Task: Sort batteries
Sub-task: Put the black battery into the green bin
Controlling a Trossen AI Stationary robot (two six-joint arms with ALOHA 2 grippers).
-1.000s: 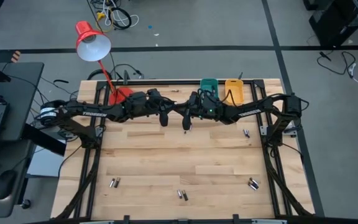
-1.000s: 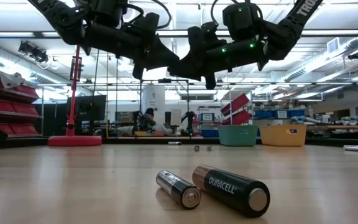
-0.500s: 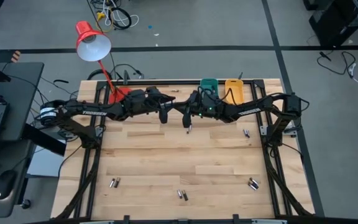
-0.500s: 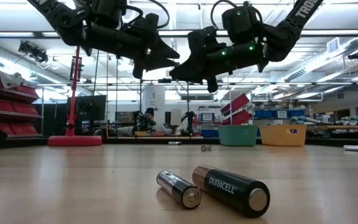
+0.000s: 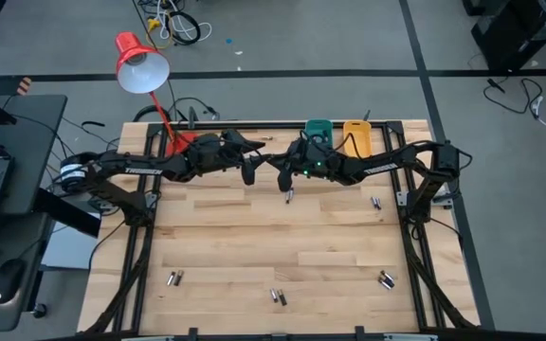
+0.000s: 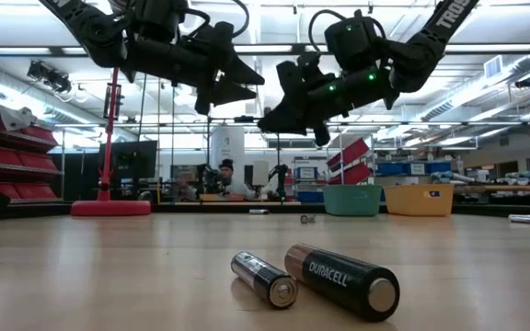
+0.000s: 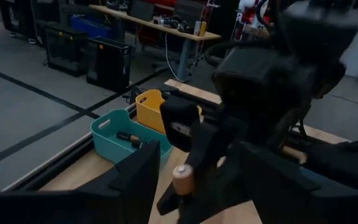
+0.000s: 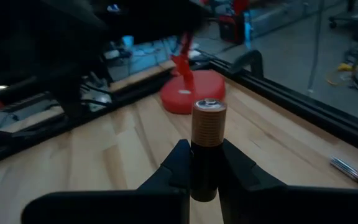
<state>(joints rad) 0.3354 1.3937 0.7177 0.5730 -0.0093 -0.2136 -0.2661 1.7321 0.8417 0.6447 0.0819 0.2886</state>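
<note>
High over the table's far middle, my right gripper point(image 5: 287, 185) is shut on a battery point(image 8: 208, 143) with a dark body and a coppery top. My left gripper point(image 5: 251, 170) faces it from the left. It is open, with its fingers point(image 7: 135, 183) on either side of that battery point(image 7: 182, 180) and apart from it. Other batteries lie on the table: two at the near edge point(image 6: 339, 280), two near left point(image 5: 172, 278), two near right point(image 5: 385, 278) and one at the right point(image 5: 375, 202). A teal bin point(image 5: 318, 133) and an orange bin point(image 5: 355, 135) stand at the far edge. My right gripper pinches the battery's dark lower body point(image 8: 205, 177) between its two fingers point(image 8: 179, 165). They reach in from the table's right, nearly level, and lie across the battery. The battery stands about upright, coppery end point(image 8: 209, 121) up, lifted well clear of the table.
A red desk lamp stands with its base point(image 5: 183, 144) at the far left of the table. The teal bin point(image 7: 129, 140) has a battery lying in it. Black frame rails point(image 5: 140, 237) run along the table's sides. One more small battery point(image 6: 306, 219) lies far back on the wood.
My left gripper has opened and let go of the battery, which stays in my right gripper. My right gripper has tipped its nose somewhat downward. Both hands stay high over the far middle of the table.
</note>
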